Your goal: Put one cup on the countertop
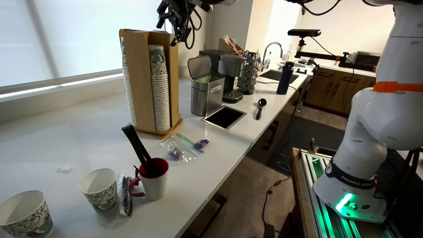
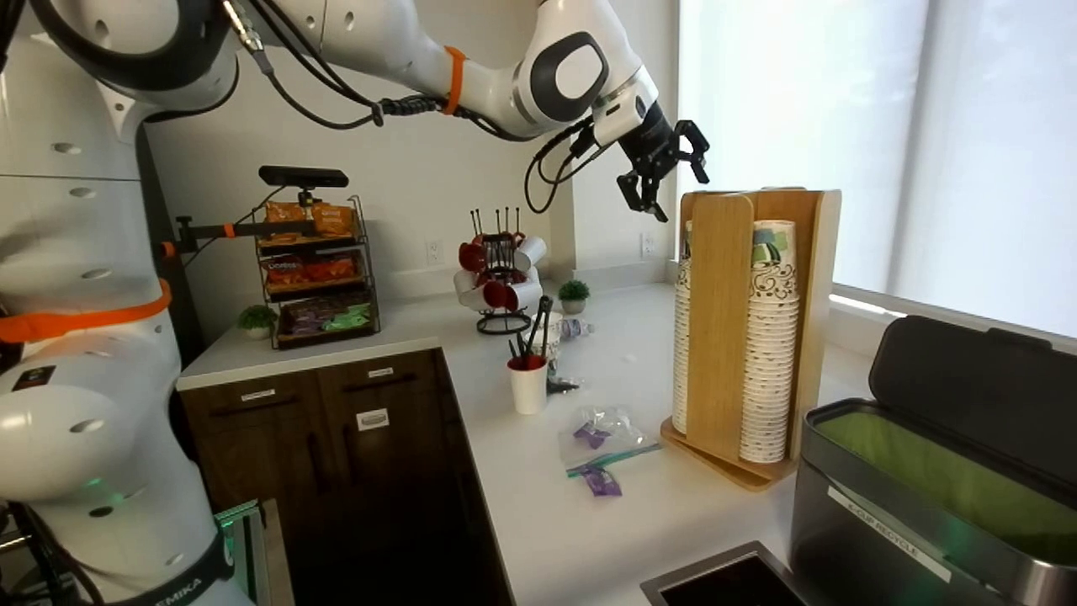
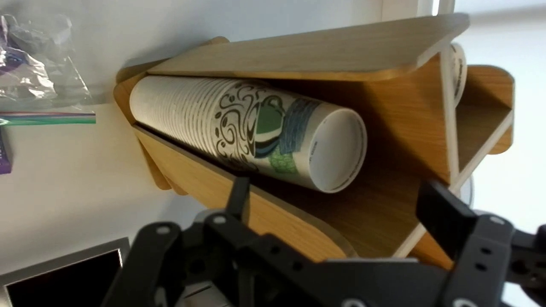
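A black two-fingered gripper was held spread near a tan wooden dispenser, apparently to admit the whitish, green-printed, tapered paper cup, stored inverted atop the white nested stack inside.

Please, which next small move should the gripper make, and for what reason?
Perhaps ease the open gripper a little toward the top cup in the wooden holder, to centre that cup between the fingers before closing. In the wrist view the fingers stand wide apart with nothing gripped, and the cup, its base showing, appears mostly higher in the picture than they do.
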You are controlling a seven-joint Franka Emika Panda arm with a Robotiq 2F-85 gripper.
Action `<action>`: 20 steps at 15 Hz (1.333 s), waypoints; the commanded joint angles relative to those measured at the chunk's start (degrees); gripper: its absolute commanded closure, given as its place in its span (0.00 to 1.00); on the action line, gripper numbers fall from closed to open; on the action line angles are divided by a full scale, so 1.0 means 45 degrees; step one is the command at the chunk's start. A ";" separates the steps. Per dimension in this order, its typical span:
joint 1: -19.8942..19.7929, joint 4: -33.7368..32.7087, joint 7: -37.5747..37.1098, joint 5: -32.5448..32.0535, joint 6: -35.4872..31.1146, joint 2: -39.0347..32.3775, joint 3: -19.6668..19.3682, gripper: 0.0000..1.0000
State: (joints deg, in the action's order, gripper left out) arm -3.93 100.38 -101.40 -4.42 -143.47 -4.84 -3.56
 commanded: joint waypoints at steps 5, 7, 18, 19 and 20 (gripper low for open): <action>0.0172 -0.0097 -0.0101 -0.0313 0.0030 -0.0236 -0.0229 0.00; 0.0168 -0.0115 -0.0089 -0.0313 0.0030 -0.0209 -0.0229 0.00; 0.0168 -0.0120 -0.0081 -0.0313 0.0031 -0.0209 -0.0230 0.00; 0.0168 -0.0120 -0.0081 -0.0313 0.0030 -0.0209 -0.0230 0.00; 0.0163 -0.0136 -0.0030 -0.0097 -0.0289 -0.0264 -0.0195 0.00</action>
State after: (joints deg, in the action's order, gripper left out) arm -3.76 100.01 -101.94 -6.14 -143.47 -5.74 -3.94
